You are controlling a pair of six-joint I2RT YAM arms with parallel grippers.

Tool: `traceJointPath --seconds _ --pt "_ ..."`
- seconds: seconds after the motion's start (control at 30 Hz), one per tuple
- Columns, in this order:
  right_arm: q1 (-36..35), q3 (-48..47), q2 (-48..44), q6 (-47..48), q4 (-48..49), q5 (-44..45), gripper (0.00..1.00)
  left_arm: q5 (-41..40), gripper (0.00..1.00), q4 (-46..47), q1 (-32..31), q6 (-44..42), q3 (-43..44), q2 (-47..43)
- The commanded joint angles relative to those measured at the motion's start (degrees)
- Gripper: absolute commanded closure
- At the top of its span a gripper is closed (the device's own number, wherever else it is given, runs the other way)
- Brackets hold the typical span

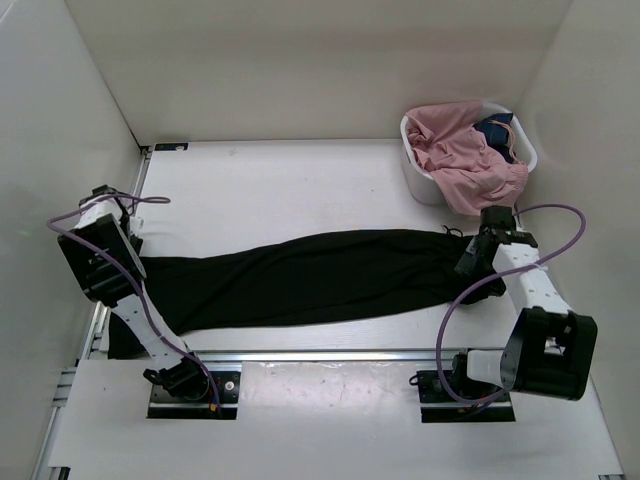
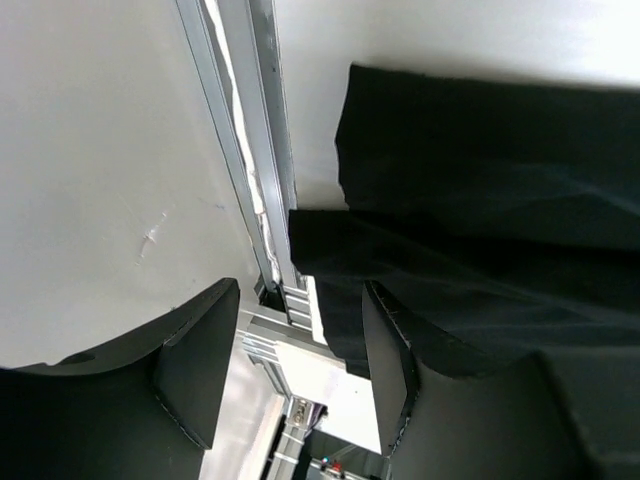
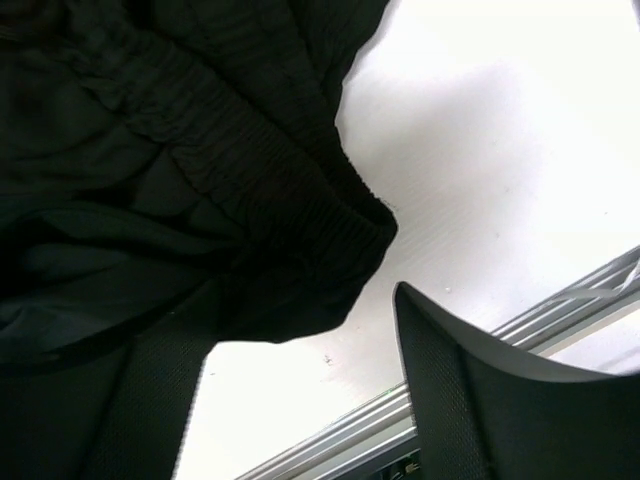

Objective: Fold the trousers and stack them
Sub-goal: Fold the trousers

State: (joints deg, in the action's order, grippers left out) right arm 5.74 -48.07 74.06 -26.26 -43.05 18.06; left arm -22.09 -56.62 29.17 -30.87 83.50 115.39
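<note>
The black trousers lie stretched flat across the table, leg ends at the left and waistband at the right. My left gripper hovers over the leg ends at the table's left edge. In the left wrist view it is open and empty, with the leg cloth beside its right finger. My right gripper is at the waistband end. In the right wrist view it is open, and the ribbed waistband reaches down beside its left finger without being held.
A white basket at the back right holds pink clothes that spill over its front rim, just behind my right arm. A metal rail runs along the table's left edge. White walls close in on three sides.
</note>
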Motion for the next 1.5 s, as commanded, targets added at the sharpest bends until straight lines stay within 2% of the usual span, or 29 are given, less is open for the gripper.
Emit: traceJointPath --seconds 0.0,0.07,0.17,0.27,0.33,0.37,0.4,0.47,0.5,0.53,0.63,0.7,0.73,0.87,1.0,1.13,1.23,1.37,1.47 --pt "0.77 -0.62 -2.52 3.74 1.3 0.14 0.21 1.26 0.37 -0.6 1.24 -0.77 -1.41 -3.16" --pt "1.29 -0.62 -1.38 5.42 1.3 -1.89 0.12 1.26 0.37 -0.6 1.86 -0.77 -1.41 -2.64" --pt "2.52 -0.62 2.57 5.43 2.6 -1.37 0.06 1.26 0.37 -0.6 2.38 -0.77 -2.03 -2.63" --pt "4.71 -0.09 8.27 4.13 6.03 -3.56 0.06 0.73 0.37 -0.6 2.91 -0.77 -2.03 -2.63" --pt "6.03 -0.79 13.2 1.58 7.53 -5.75 0.12 0.73 0.37 -0.6 2.91 -0.77 -2.03 -2.63" --pt "7.26 -0.79 15.13 0.87 8.41 -6.37 0.16 0.73 0.37 -0.6 3.43 -0.77 -1.51 -2.63" --pt "7.88 -0.79 15.76 -0.1 9.81 -6.38 0.32 0.73 0.37 -0.6 3.44 -0.77 -1.5 -2.63" --pt "10.86 -0.18 16.9 -3.35 9.82 -6.38 0.5 0.73 0.35 -0.6 3.96 -1.38 -1.5 -3.16" --pt "12.18 -0.18 16.9 -4.32 9.82 -6.38 0.7 1.43 0.35 -0.6 3.97 -1.91 -1.5 -3.68" --pt "14.72 0.43 17.43 -5.63 9.04 -5.85 0.71 1.95 0.35 -0.6 3.97 -1.91 -1.5 -3.68" --pt "17.37 1.05 17.43 -5.64 8.42 -5.85 0.68 3.97 0.35 -0.6 3.97 -2.43 -2.02 -3.68" --pt "17.91 1.05 16.9 -4.59 8.42 -6.81 0.63 8.71 0.35 -1.12 3.44 -3.13 -2.03 -3.68" --pt "17.91 0.53 16.9 -3.98 8.42 -8.73 0.63 13.43 0.35 -1.82 2.83 -3.84 -2.03 -3.68" --pt "17.91 0.0 16.3 -2.84 8.42 -9.28 0.62 22.94 0.35 -5.34 1.68 -4.37 -1.25 -2.64" --pt "17.91 -0.53 15.67 -1.69 7.8 -8.13 0.62 26.04 0.4 -7.8 1.68 -3.23 0.34 0.09" --pt "17.91 -0.53 15.15 -1.69 7.28 -7.52 0.62 25.35 0.42 -7.8 1.68 -3.23 -0.18 0.09" --pt "17.91 -0.53 15.15 -1.69 7.28 -7.52 0.62 22.79 0.5 -7.8 1.68 -2.61 -0.18 0.09" --pt "17.91 -0.53 15.15 -1.16 7.28 -7.52 0.62 22.27 0.47 -7.8 1.68 -1.56 2.97 -5.52" --pt "17.91 0.08 14.62 -1.16 7.28 -7.52 0.62 17.7 0.44 -5.62 1.68 0.28 4.12 -10.35"
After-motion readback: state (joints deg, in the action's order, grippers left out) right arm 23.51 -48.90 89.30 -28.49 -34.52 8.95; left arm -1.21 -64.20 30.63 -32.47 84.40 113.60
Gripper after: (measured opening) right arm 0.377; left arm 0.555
